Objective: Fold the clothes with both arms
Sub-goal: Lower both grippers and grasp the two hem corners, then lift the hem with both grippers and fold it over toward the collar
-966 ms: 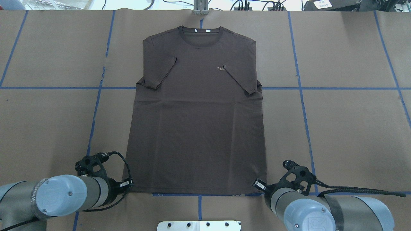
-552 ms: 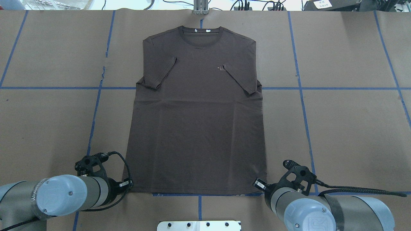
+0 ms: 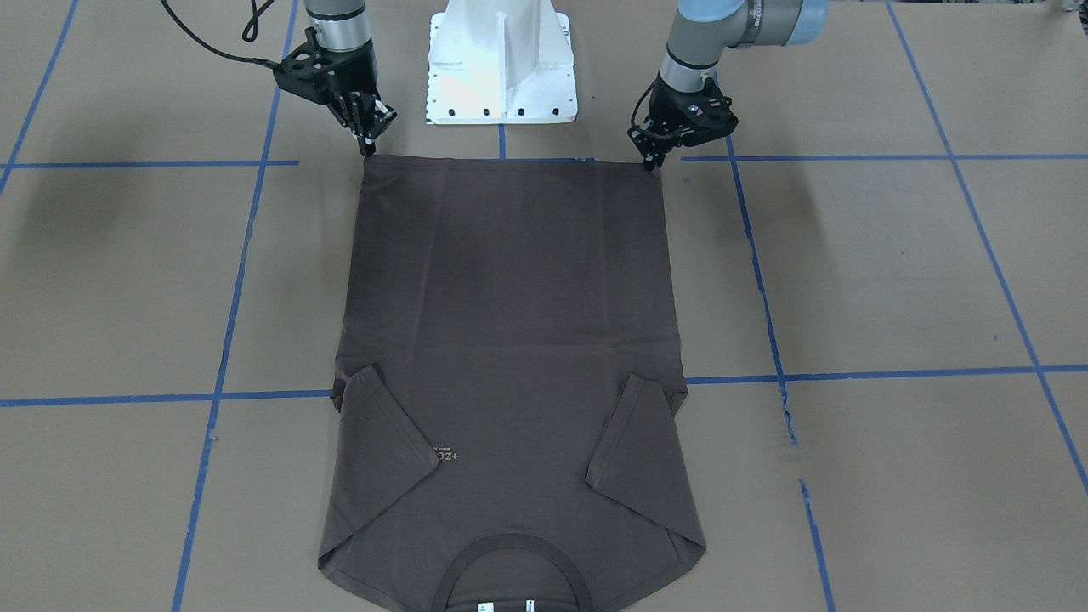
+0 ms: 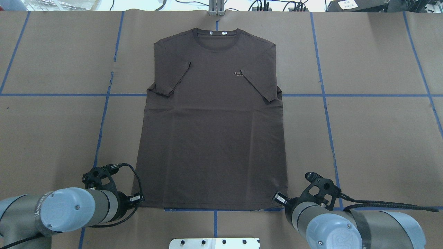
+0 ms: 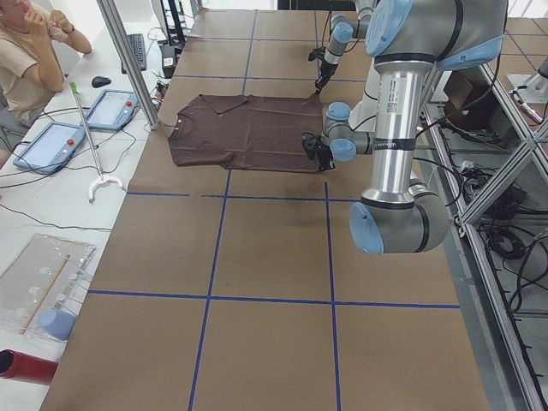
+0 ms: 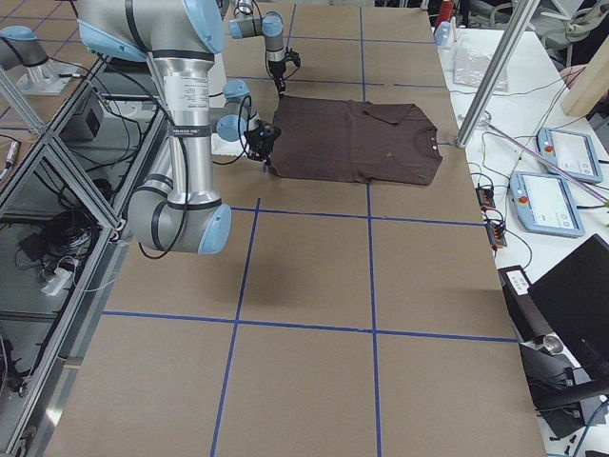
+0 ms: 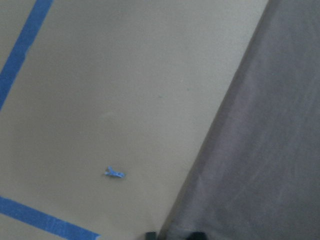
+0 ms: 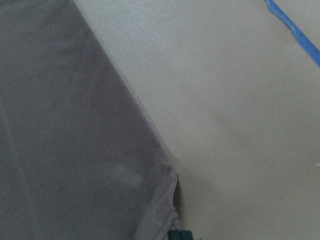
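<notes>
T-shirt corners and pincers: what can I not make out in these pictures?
- Left pincer, right pincer: open or shut on the T-shirt hem, unclear; tiny in the front-facing view, hidden by the arms overhead, cut off at the wrist views' bottom edge.
- Chest lettering: too small to read; a folded sleeve covers part.
- Neck labels: text too small in every view.

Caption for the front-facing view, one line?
Flat brown T-shirt, sleeves folded inward, with left gripper and right gripper at its hem corners.

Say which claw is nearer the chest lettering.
Right. Right claw: hem corner of the T-shirt on the side of the chest lettering. Left claw: opposite hem corner.
</notes>
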Motion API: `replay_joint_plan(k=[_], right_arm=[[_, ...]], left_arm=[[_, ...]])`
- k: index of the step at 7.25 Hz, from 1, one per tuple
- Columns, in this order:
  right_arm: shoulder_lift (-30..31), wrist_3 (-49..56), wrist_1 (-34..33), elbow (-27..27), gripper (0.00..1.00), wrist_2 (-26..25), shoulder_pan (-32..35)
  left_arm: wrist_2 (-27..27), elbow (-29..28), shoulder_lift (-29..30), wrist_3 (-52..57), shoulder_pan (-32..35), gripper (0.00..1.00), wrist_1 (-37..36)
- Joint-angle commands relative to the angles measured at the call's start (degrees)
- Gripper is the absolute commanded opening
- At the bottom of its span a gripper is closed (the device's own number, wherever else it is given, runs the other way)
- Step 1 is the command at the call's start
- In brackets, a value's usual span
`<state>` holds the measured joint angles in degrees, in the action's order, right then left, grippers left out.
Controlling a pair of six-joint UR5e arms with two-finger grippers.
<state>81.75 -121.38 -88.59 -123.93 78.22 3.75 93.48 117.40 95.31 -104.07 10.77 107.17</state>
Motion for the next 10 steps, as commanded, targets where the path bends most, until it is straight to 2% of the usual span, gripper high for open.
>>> replay_joint_plan(k=[1, 3, 4, 6, 7, 8, 9, 10], right_arm=[[-0.01, 0.0, 0.0, 0.0, 0.0, 0.0, 0.12], [0.25, 0.0, 0.0, -0.87, 0.0, 0.0, 0.29], [1.03, 0.0, -0.09, -4.27, 0.0, 0.17, -0.05], [2.97, -0.44, -10.83, -16.19, 0.0, 2.54, -5.13], [2.45, -0.35, -14.99, -20.26, 0.0, 2.98, -4.37], [1.66, -0.26, -15.38, -20.3, 0.0, 2.9, -2.01], [-2.09, 1.74, -15.38, -16.65, 0.0, 3.07, 2.88], [-11.09, 9.15, -15.38, -9.22, 0.0, 2.9, 9.28]], left_arm=[[1.36, 1.51, 1.01, 3.17, 0.48, 0.0, -2.31], [1.36, 3.34, 1.11, 2.91, 0.57, 0.0, -2.49], [0.92, 7.19, 0.67, 1.17, -0.04, 0.0, -3.01], [1.53, 19.21, 0.58, -1.49, -4.76, 0.0, -12.21], [2.92, 22.05, 0.93, -3.66, -4.7, 0.0, -13.03], [3.63, 21.73, 1.37, -4.03, -3.83, 0.0, -13.21], [3.38, 21.38, 3.29, -2.21, 0.27, 0.0, -13.13], [3.12, 16.77, 7.48, 3.46, 6.14, 0.0, -13.3]])
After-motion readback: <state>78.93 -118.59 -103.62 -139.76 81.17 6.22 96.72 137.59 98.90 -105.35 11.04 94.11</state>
